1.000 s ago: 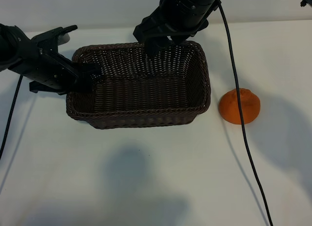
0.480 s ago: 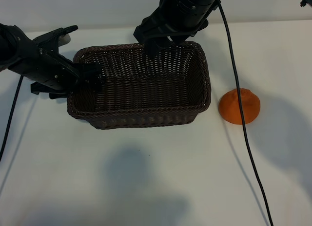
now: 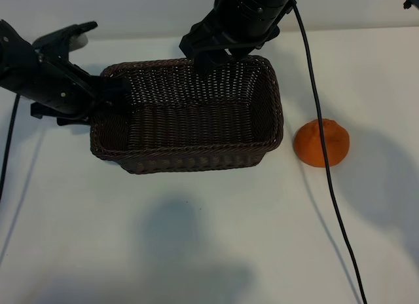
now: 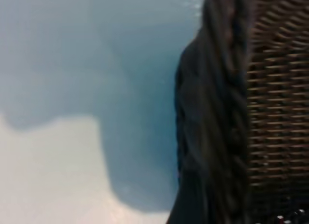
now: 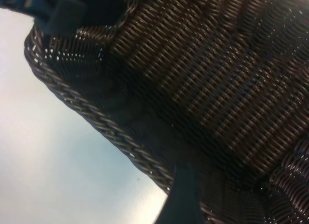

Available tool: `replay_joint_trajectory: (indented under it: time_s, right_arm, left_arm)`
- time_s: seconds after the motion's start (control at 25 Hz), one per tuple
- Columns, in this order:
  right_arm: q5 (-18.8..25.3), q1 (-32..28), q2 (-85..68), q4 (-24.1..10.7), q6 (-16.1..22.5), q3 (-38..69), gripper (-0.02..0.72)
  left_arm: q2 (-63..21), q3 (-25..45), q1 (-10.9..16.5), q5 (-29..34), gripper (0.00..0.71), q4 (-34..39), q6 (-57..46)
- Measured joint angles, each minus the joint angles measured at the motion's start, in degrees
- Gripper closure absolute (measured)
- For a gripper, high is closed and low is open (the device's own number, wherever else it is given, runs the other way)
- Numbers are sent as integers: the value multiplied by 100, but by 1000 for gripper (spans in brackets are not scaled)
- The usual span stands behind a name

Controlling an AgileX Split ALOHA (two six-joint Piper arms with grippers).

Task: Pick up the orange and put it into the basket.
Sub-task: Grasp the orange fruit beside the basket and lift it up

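The orange [image 3: 321, 143] lies on the white table to the right of the basket [image 3: 190, 156], apart from it and from both arms. The dark brown wicker basket stands mid-table with nothing in it. My left gripper [image 3: 112, 94] is at the basket's left rim, open and holding nothing. In the left wrist view, the braided rim [image 4: 227, 113] crosses the frame close up. My right gripper [image 3: 216, 58] hangs open over the basket's far rim. One of its fingers [image 5: 183, 197] crosses the rim [image 5: 96, 122] in the right wrist view.
A black cable [image 3: 327, 179] runs from the right arm down across the table and passes in front of the orange. Bare white table lies in front of the basket and around the orange.
My left gripper has let go of the basket's left rim and drawn back a little to the left. The basket shifted slightly. The right arm and the orange have not moved.
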Motion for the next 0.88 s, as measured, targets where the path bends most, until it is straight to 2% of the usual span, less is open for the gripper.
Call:
replay_joint_trajectory:
  time_s: [0.36,0.64,0.8,0.88]
  right_arm:
    - [0,0,-13,-87,-27,0,108]
    - [9,0,-473,-704,-44,0,108]
    - [17,-12,-712,-1271,-44,0,108]
    - [4,-61,-753,-1372,-44,67,108]
  left_arm:
    - [-707,0,0,145,104,253,-160]
    - [-1131,-56,0,223,114,395,-264]
    - [-1280,-121,0,282,114,622,-408]
    - [-1327,-229,0,317,114,805,-563]
